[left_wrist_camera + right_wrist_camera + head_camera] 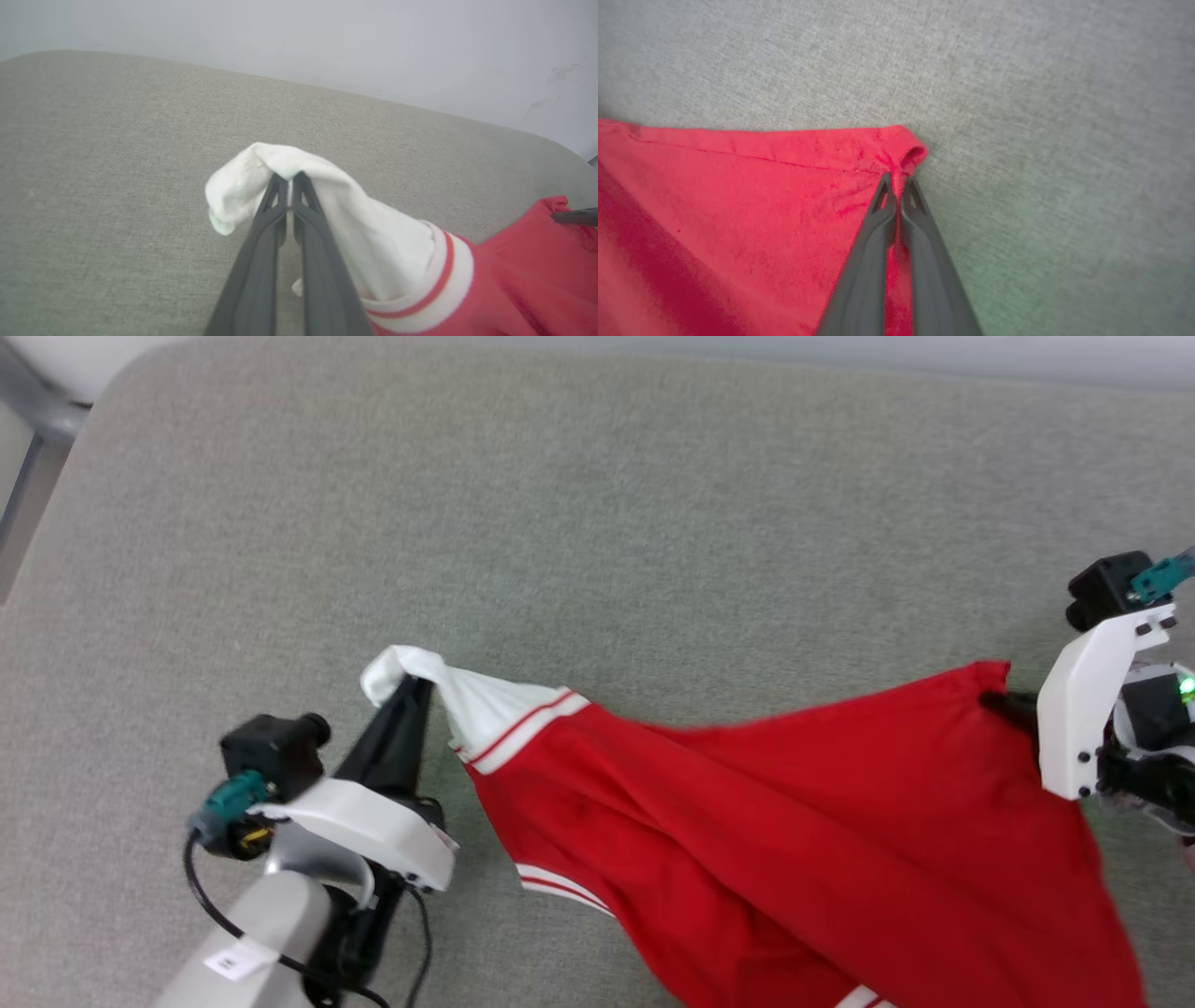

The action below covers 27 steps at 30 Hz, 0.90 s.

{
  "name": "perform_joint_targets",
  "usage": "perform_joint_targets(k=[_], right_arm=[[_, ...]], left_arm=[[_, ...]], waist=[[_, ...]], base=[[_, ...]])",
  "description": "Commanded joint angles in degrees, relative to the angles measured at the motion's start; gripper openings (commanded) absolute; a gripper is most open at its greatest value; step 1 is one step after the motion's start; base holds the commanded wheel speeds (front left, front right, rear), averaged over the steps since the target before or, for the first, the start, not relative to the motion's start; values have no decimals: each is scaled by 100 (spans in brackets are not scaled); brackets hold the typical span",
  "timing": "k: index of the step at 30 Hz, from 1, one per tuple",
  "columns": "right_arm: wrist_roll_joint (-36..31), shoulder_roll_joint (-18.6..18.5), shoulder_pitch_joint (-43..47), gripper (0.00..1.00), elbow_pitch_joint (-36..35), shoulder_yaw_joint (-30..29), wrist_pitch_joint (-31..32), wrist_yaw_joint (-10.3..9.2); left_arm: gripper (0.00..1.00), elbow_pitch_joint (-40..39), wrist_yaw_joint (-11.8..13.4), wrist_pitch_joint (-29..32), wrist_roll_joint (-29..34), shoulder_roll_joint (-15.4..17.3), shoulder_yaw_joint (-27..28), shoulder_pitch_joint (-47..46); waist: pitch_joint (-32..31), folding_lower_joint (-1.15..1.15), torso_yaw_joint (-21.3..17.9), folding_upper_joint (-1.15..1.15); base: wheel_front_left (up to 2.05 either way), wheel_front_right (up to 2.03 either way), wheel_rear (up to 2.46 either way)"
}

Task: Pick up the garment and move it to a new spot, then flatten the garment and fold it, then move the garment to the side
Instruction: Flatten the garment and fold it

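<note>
The garment (794, 821), a red jersey T-shirt with white sleeves and striped trim, hangs stretched between my two grippers above the grey surface. My left gripper (415, 686) is shut on the white sleeve (280, 163), whose cloth drapes over the fingertips. My right gripper (1004, 702) is shut on a red hem corner (906, 156) of the garment (738, 210), with cloth pinched between the two dark fingers (920, 233). The shirt's lower part runs off the bottom of the head view.
A wide grey fabric-covered surface (597, 504) lies under everything, with a rounded far-left corner (121, 383). A pale wall (327, 37) stands behind it. A metal frame (28, 457) shows at the upper left.
</note>
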Motion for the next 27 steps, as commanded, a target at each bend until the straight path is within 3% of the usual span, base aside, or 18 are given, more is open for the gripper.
perform_joint_targets(k=[1,9,15,27], right_arm=[[-38,-40,-106,0,21,-35,-92,-11],[-276,154,-592,0,252,-501,-621,-10],[-713,454,-1225,0,637,-866,-892,-12],[-1861,995,-3392,0,1219,-1921,-1677,-14]], left_arm=[[0,8,14,9,5,72,56,-94],[0,341,-97,175,-48,344,354,-913],[0,1056,-332,487,-134,441,487,-2029],[0,2298,-609,804,264,687,561,-4883]], waist=[[-163,0,-114,0],[-694,0,-506,0],[-850,0,-762,0],[-139,0,-1048,0]], base=[[0,0,0],[0,0,0],[0,0,0],[0,0,0]])
